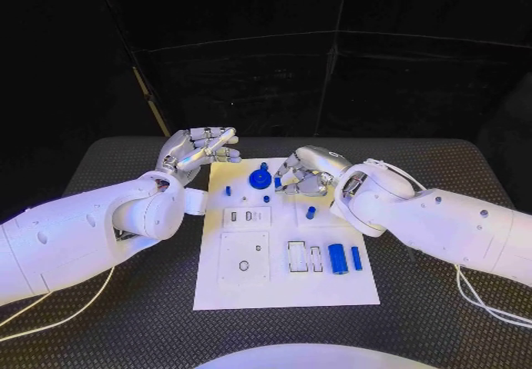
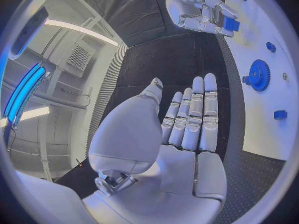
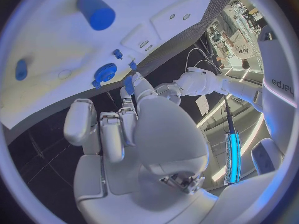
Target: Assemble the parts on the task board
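Observation:
The white task board (image 1: 286, 288) lies in the middle of the table. A blue gear (image 1: 261, 178) (image 2: 258, 74) (image 3: 104, 73) stands near its far edge. Just right of the gear my right hand (image 1: 310, 171) (image 2: 199, 10) (image 3: 134, 134) hovers with fingers curled, and it pinches a small blue part (image 2: 230, 24) (image 3: 128, 82) at its fingertips. My left hand (image 1: 200, 150) (image 2: 190, 119) is raised off the board's far left corner, fingers stretched out and holding nothing. A thick blue cylinder (image 1: 337, 258) (image 3: 96, 11) and a thin blue pin (image 1: 356, 257) lie on the board's near right.
Small blue pegs (image 1: 227, 191) (image 1: 266, 198) and another blue piece (image 1: 310, 211) sit on the board's far half. White blocks (image 1: 296, 256) lie beside the cylinder. Both forearms flank the board. Black table surface (image 1: 133, 323) surrounds it.

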